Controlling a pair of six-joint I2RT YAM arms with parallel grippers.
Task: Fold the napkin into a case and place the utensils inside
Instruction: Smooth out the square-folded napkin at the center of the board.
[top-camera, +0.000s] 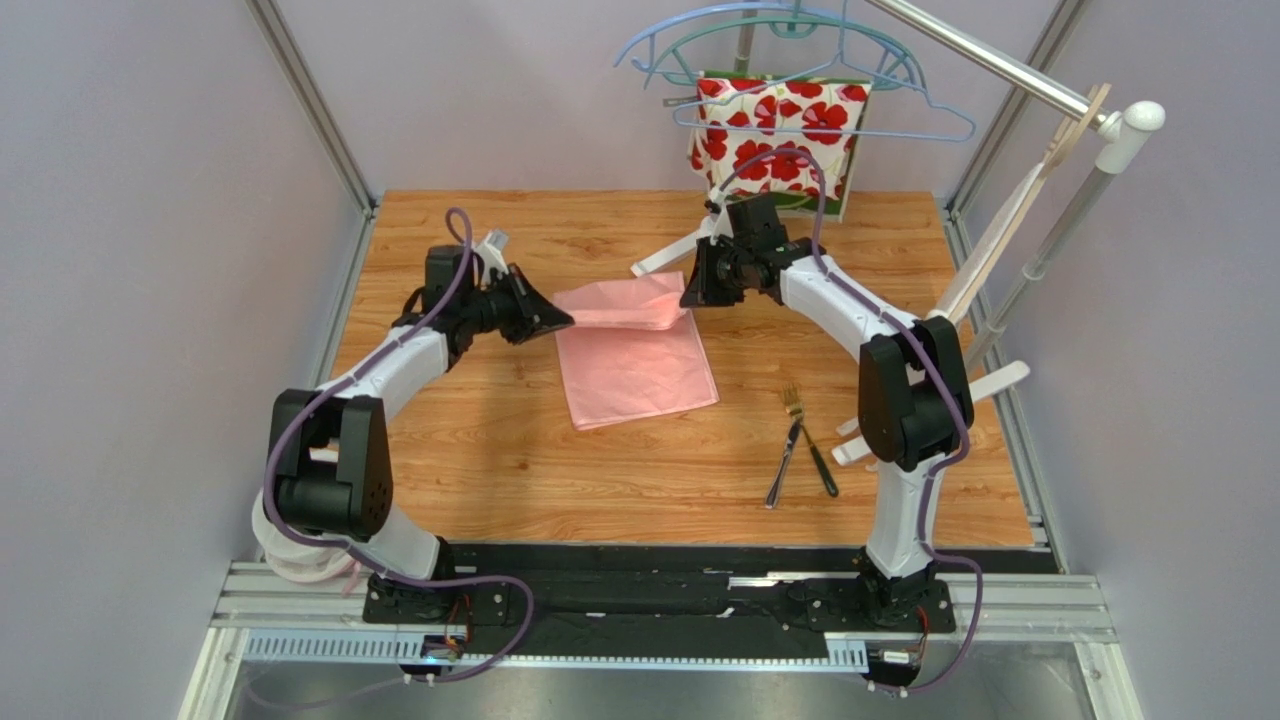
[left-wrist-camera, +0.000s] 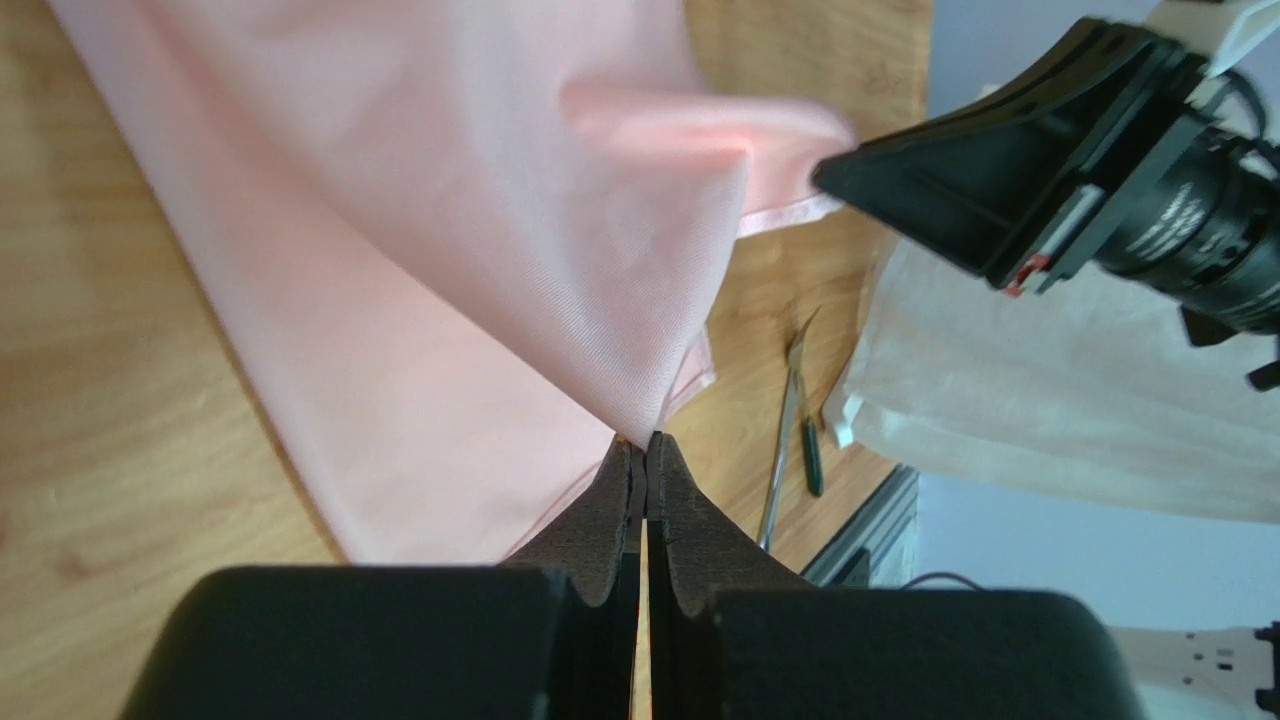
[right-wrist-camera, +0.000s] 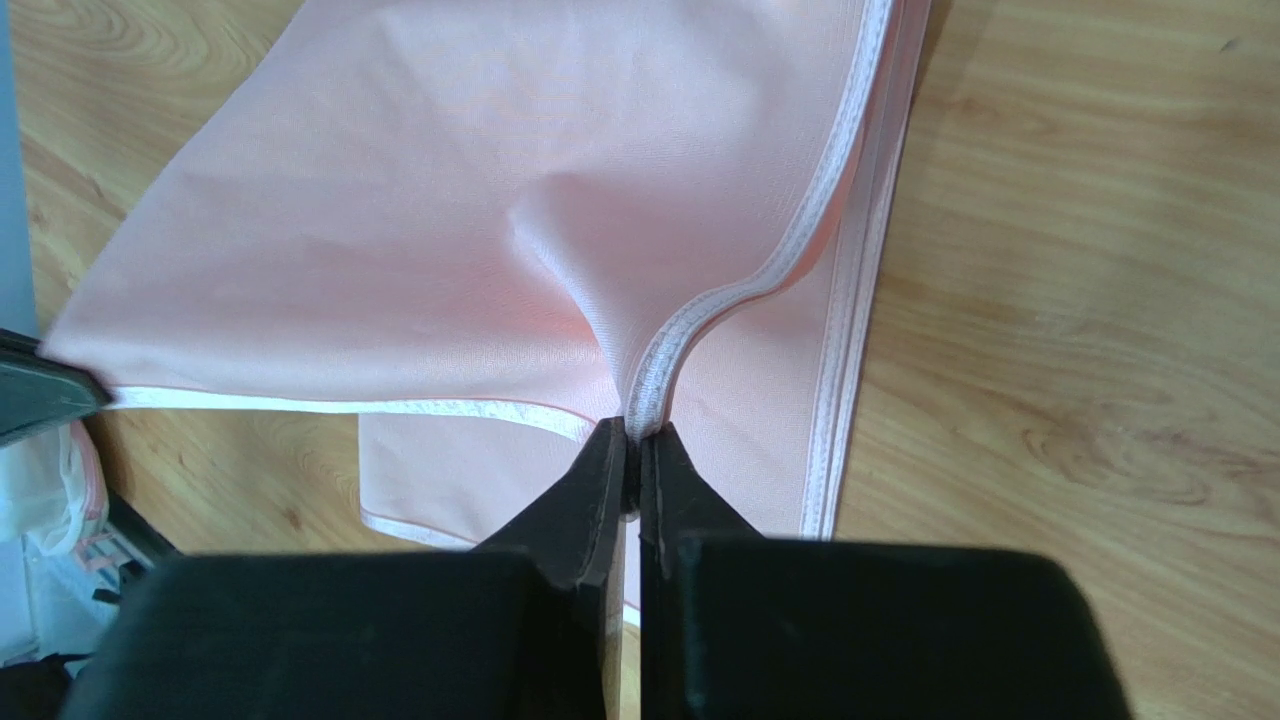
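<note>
The pink napkin (top-camera: 631, 360) lies mid-table (top-camera: 496, 450) with its far part lifted. The left jaws pinch one far corner tight and the right jaws clamp the hemmed corner opposite, so the raised edge spans evenly between them, apparently to lay a fold. The fork (top-camera: 784, 450) and the darker utensil (top-camera: 821, 468) lie together beside the right arm, apart from the cloth.

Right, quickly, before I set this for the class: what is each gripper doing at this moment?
Left gripper: shut on a corner of the napkin.
Right gripper: shut on the napkin's hemmed edge.
</note>
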